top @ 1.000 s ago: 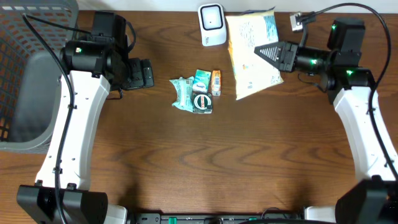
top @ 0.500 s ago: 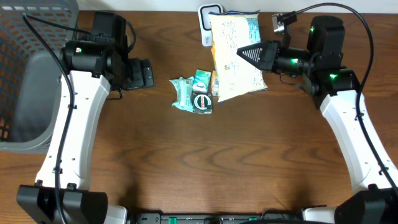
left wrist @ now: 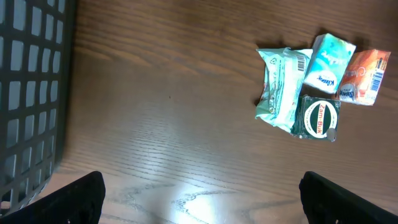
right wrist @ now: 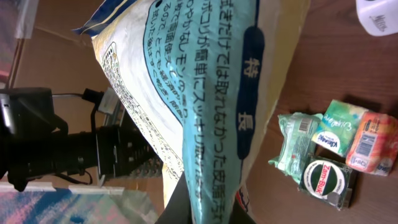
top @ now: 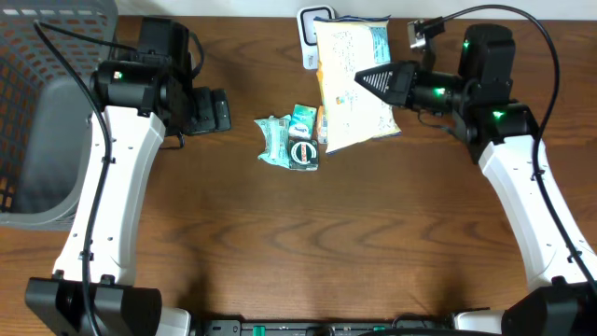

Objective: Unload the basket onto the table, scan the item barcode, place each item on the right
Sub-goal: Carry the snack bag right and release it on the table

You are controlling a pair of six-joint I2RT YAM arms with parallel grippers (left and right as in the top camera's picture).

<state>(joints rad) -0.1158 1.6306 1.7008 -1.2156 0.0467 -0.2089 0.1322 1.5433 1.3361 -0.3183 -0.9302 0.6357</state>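
Nearest the robot's side, the brown wood table (top: 280, 243) was bare, w/ just the two white arms going up from the bottom edge.

Further in, near the middle, 4 small packs sat in a tight bunch. A green wipes pack (left wrist: 280, 90) lay on the L. A dark green pack w/ a round label (left wrist: 318, 118) touched its lower R side. A teal tissue pack (left wrist: 328, 62) sat above that one, and an orange pack (left wrist: 364, 78) was just beside the tissue pack on the R.

The left gripper (top: 219, 110) hung over the table a bit L of the bunch. Its jaws were spread wide, w/ nothing between them. In the left wrist view its fingers (left wrist: 74, 199) showed only at the bottom corners, far apart.

The big yellow and white cleaning wipes bag (top: 350, 112) was up off the table, just R of the small packs. Its lower L corner went over the orange pack as seen from above. The right gripper (top: 366, 78) came in from the R and had its jaws pinched tight on the bag. The right wrist view showed blue print on the bag's side.

At the far edge stood the white scanner (top: 306, 28). The bag's top L part hid about half of it from above. Maybe they touched, but I couldn't tell.

Far L sat a grey mesh basket (top: 65, 37).
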